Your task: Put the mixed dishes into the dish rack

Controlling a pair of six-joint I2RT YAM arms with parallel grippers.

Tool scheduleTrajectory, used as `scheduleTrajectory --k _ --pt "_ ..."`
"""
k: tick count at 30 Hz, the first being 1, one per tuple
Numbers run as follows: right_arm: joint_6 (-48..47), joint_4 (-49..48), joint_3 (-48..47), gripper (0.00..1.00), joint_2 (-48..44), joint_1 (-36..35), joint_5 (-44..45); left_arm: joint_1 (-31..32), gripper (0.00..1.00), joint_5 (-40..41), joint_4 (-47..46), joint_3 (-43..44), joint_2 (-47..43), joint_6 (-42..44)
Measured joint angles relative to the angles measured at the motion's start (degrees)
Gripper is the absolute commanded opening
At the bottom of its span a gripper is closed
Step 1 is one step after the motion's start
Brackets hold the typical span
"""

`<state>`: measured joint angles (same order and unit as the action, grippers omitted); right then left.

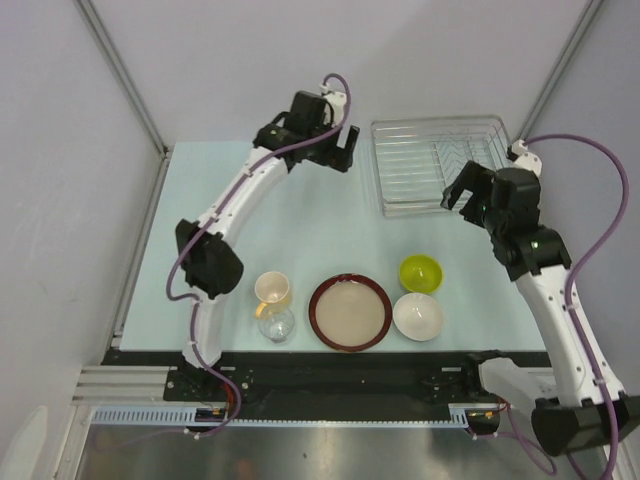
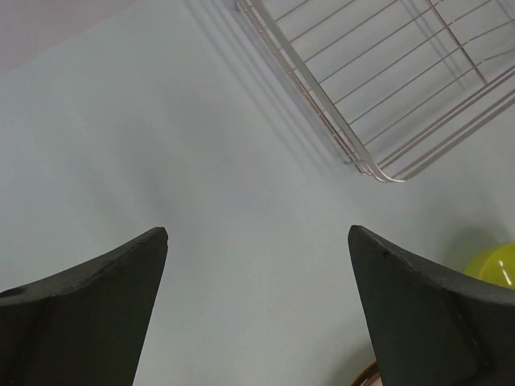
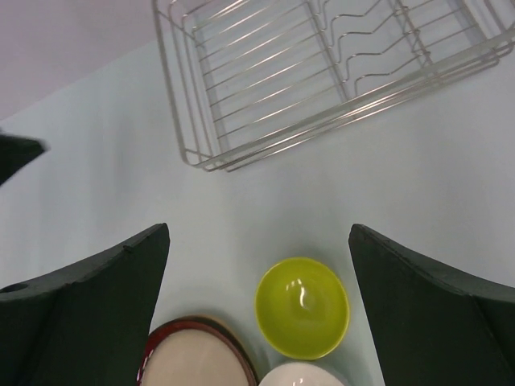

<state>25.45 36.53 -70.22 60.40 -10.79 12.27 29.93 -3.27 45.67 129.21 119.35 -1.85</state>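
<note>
The silver wire dish rack (image 1: 440,165) stands at the back right with nothing in it. Near the front edge stand the cream-yellow mug (image 1: 272,289), the clear glass (image 1: 276,324), the beige plate with the dark red-brown rim, the white bowl (image 1: 418,316) and the lime-green bowl (image 1: 420,272). My left gripper (image 1: 340,150) is open and empty above the table, left of the rack. My right gripper (image 1: 462,195) is open and empty, high above the green bowl (image 3: 302,307), at the rack's near edge.
In the left wrist view the rack's corner (image 2: 362,88) is at upper right and the green bowl's edge (image 2: 495,264) at right. In the right wrist view the rack (image 3: 322,72) is ahead, with the red-brown-rimmed plate (image 3: 153,354) and white bowl (image 3: 302,375) below.
</note>
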Motion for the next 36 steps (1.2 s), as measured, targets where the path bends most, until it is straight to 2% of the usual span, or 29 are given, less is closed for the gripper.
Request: scheduleTrajectory --k 6,15,23,36 --pt "0.48 -5.18 7.85 1.00 -8.81 -3.80 -2.84 2.47 1.00 0.09 -6.38 0.87 9.09 -4.00" --pt "0.48 -7.34 12.22 1.00 -7.61 -6.01 -5.16 5.16 1.00 -1.42 -16.39 1.84 12.79 -8.72" --pt "1.38 -8.50 12.79 1.00 -7.10 -8.90 -5.29 6.97 0.99 -0.79 -20.15 3.39 15.93 -9.11" --pt "2.23 -8.59 10.88 1.00 -8.20 -10.03 -5.57 8.61 0.95 12.15 -19.12 4.00 21.90 -5.14"
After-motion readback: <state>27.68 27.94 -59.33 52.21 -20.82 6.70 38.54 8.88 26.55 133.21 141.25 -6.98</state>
